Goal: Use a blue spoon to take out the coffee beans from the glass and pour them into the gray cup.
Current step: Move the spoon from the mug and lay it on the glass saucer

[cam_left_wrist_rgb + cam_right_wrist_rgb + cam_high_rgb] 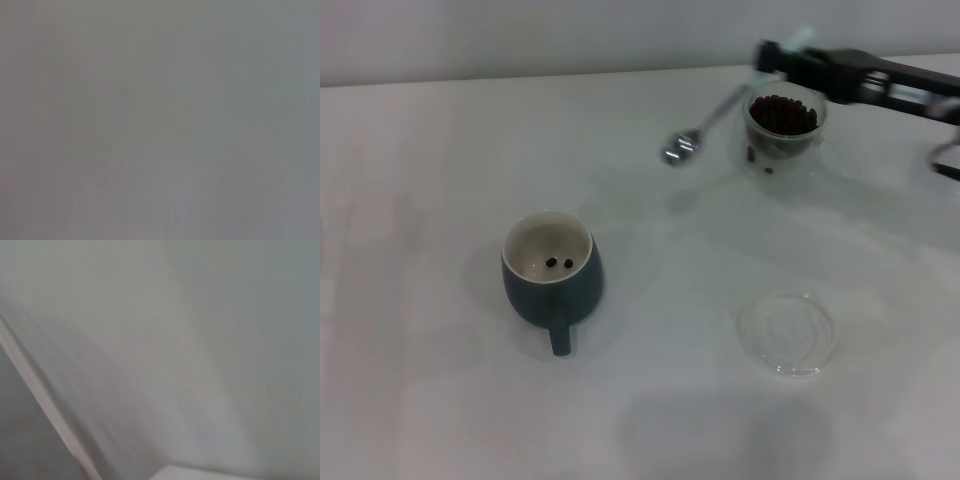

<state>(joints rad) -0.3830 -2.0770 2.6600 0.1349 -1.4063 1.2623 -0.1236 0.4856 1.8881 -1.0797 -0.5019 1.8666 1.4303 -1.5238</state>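
The blue spoon (692, 136) hangs tilted above the table, its shiny bowl low and to the left of the glass (783, 135). Its pale handle runs up into my right gripper (782, 55), which is shut on it at the far right of the head view, just behind the glass. I cannot tell whether the spoon's bowl holds anything. The glass is full of dark coffee beans (783, 113). The gray cup (552, 285) stands left of centre with its handle toward me, and two beans (560, 263) lie on its cream bottom. My left gripper is out of view.
A flat clear glass saucer (787, 333) lies near the front right of the white table (440, 160). The wall's edge runs along the far side. Both wrist views show only blank pale surface.
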